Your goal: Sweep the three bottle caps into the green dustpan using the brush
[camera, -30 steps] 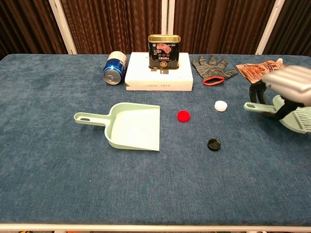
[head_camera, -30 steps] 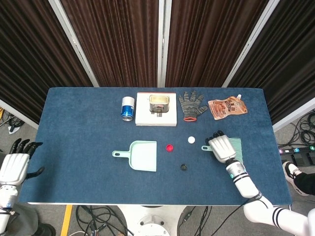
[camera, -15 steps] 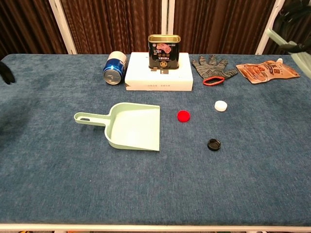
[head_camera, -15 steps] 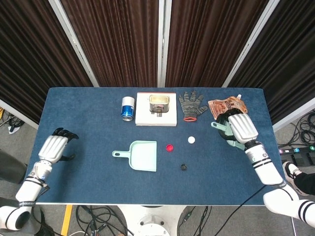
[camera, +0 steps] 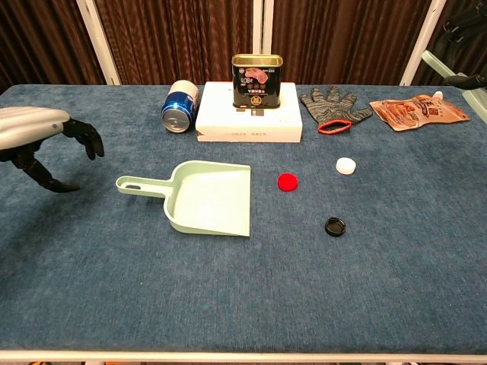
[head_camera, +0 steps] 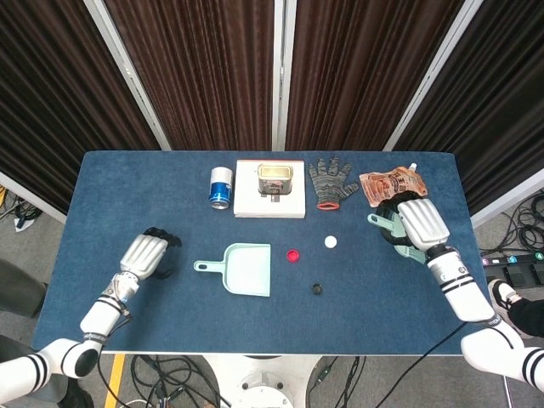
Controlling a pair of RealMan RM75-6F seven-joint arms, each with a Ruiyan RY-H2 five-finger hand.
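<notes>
No cap had been swept: red cap point(camera: 287, 181), white cap point(camera: 346, 165) and black cap point(camera: 334, 225) lay right of the dustpan point(camera: 210, 198) (empty). The brush point(head_camera: 393, 231) was gripped by the right hand point(head_camera: 420, 223); the left hand point(camera: 34, 133) was spread, empty.

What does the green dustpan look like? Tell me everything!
The green dustpan is pale mint and looks like plastic. It has a flat scoop with low walls and a short handle with a hanging hole. It lies flat on the blue table, handle toward the left hand, open edge facing the red cap. It is empty, and nothing touches it but the table.
</notes>
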